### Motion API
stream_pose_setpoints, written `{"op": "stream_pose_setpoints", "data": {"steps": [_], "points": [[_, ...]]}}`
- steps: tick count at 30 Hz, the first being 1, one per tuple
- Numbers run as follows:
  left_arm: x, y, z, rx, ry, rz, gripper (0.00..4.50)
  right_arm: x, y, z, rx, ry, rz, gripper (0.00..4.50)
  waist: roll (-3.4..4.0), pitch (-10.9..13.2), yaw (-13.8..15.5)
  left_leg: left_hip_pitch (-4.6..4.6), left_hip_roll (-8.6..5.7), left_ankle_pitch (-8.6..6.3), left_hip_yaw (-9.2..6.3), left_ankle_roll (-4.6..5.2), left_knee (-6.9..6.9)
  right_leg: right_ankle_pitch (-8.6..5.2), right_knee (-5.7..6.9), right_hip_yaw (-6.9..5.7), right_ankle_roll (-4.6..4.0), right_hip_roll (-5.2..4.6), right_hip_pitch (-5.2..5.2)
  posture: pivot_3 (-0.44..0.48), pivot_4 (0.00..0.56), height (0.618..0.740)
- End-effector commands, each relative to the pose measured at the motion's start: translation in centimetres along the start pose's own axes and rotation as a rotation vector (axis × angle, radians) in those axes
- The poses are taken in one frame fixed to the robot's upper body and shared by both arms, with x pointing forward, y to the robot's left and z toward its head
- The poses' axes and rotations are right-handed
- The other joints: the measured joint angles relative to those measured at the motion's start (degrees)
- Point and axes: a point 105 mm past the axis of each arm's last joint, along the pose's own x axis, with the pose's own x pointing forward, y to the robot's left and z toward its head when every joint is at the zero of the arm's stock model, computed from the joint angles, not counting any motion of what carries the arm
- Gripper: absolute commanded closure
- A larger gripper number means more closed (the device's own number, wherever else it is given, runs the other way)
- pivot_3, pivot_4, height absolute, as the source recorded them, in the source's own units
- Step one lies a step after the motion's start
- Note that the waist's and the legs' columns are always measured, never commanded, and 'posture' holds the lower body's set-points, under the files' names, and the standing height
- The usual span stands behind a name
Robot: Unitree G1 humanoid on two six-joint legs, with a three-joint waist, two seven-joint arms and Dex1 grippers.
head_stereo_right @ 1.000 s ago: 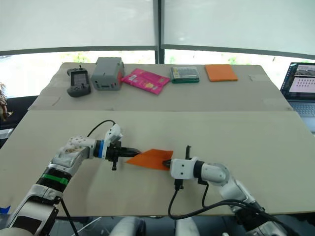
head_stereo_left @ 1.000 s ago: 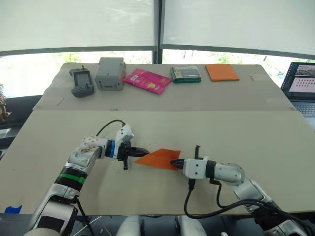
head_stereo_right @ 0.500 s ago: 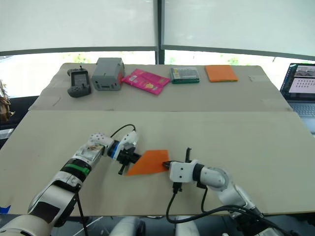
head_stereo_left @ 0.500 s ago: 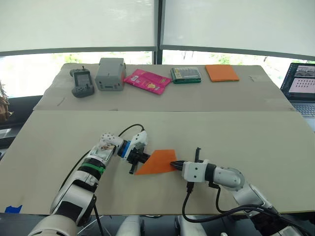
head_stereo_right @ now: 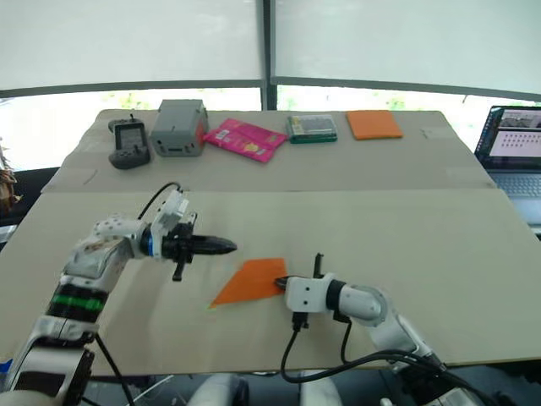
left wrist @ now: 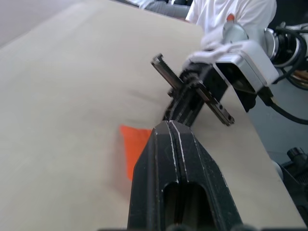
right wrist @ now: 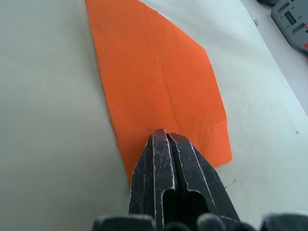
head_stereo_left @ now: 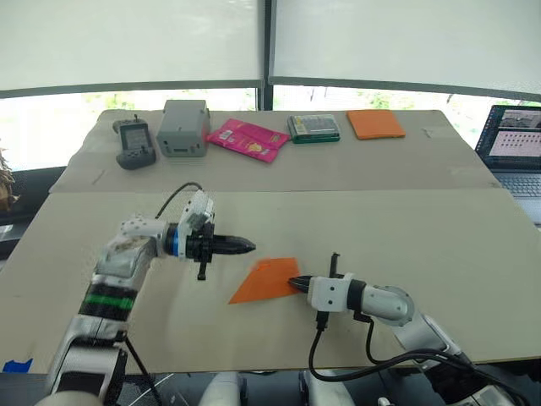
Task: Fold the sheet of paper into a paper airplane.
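The sheet of paper [head_stereo_left: 266, 281], bright orange and folded into a pointed wedge with a centre crease, lies flat on the near table [head_stereo_left: 439, 245]. Its wide end is at the right gripper [head_stereo_left: 293, 282], whose two black fingers are pressed together with their tips over that edge. Whether the paper is pinched between them or just pinned down against the table can't be made out from the right wrist view. The long narrow point of the paper extends straight away from those fingertips, toward the robot's left.

The left gripper [head_stereo_left: 247, 246] is held above the table, fingers together and holding nothing. Its tips point toward the right gripper. The paper sits just past and below those tips, apart from them, with a clear gap. In the left wrist view a corner of orange paper shows beside the closed fingers [left wrist: 177, 159].

On the far table [head_stereo_left: 406, 161], well beyond both sets of fingertips: a handheld controller [head_stereo_left: 133, 142], a grey box [head_stereo_left: 184, 128], a pink packet [head_stereo_left: 248, 139], a green-edged pack [head_stereo_left: 314, 128] and a smooth orange rectangle [head_stereo_left: 375, 123]. A laptop [head_stereo_left: 510, 135] is at the robot's far right.
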Motion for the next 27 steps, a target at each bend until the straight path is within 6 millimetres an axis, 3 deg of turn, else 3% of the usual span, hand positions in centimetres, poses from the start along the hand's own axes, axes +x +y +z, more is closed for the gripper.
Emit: {"op": "stream_pose_setpoints", "data": {"steps": [1,5,9,15,20,23,27], "points": [[0.7,-0.8,-1.6,0.036,0.072,0.058,4.5,0.2,1.9,-1.5,0.062,0.067,0.084,4.46,0.0,0.0,0.1,0.05,0.0,0.0,0.0,0.0,-0.03,0.0,-0.01,0.02,0.0,0.0,0.02,0.0,0.15,0.74],[1.3,-0.4,-3.5,0.03,0.099,0.116,4.5,0.0,1.7,-1.6,0.076,0.073,0.078,4.46,-0.08,0.0,0.8,0.16,-0.02,0.0,0.01,-0.01,-0.03,0.01,-0.02,0.03,-0.03,0.0,0.13,0.0,0.15,0.74],[2.9,-1.9,-6.3,0.01,0.145,0.113,4.5,-0.6,1.3,-1.8,0.086,0.083,0.068,4.46,-0.07,0.0,0.9,0.36,-0.02,-0.01,0.03,-0.01,-0.07,0.0,-0.07,0.04,-0.04,0.0,0.34,0.0,0.15,0.74],[3.3,-1.5,-7.8,-0.009,0.163,0.247,4.5,-0.9,0.4,-1.8,0.106,0.093,0.04,4.46,-0.06,-0.1,1.3,0.74,0.06,-0.04,-0.04,0.04,-0.13,0.0,-0.39,0.02,-0.03,-0.03,0.94,0.0,0.15,0.74],[2.7,-2.2,-8.2,-0.069,0.156,0.299,4.5,-1.2,0.3,-1.0,0.324,0.039,0.016,4.46,-0.05,-0.1,1.1,0.77,0.06,-0.04,-0.05,0.04,-0.15,-0.02,-0.37,0.04,-0.01,-0.05,0.96,0.0,0.15,0.74],[1.8,-3.4,-8.1,-0.099,0.143,0.331,4.5,-2.3,-1.0,-1.1,0.538,-0.012,-0.035,4.46,-0.04,-0.1,1.0,0.74,0.14,-0.06,-0.06,0.06,-0.19,-0.02,-0.39,0.04,-0.01,-0.04,0.92,0.0,0.15,0.74],[1.9,-4.5,-8.1,-0.133,0.124,0.359,4.5,-3.4,-2.7,-0.7,0.652,-0.062,-0.044,3.19,0.01,0.0,1.0,0.72,0.19,-0.06,-0.05,0.06,-0.21,-0.02,-0.44,0.06,-0.02,-0.07,0.89,0.0,0.15,0.74]]}}
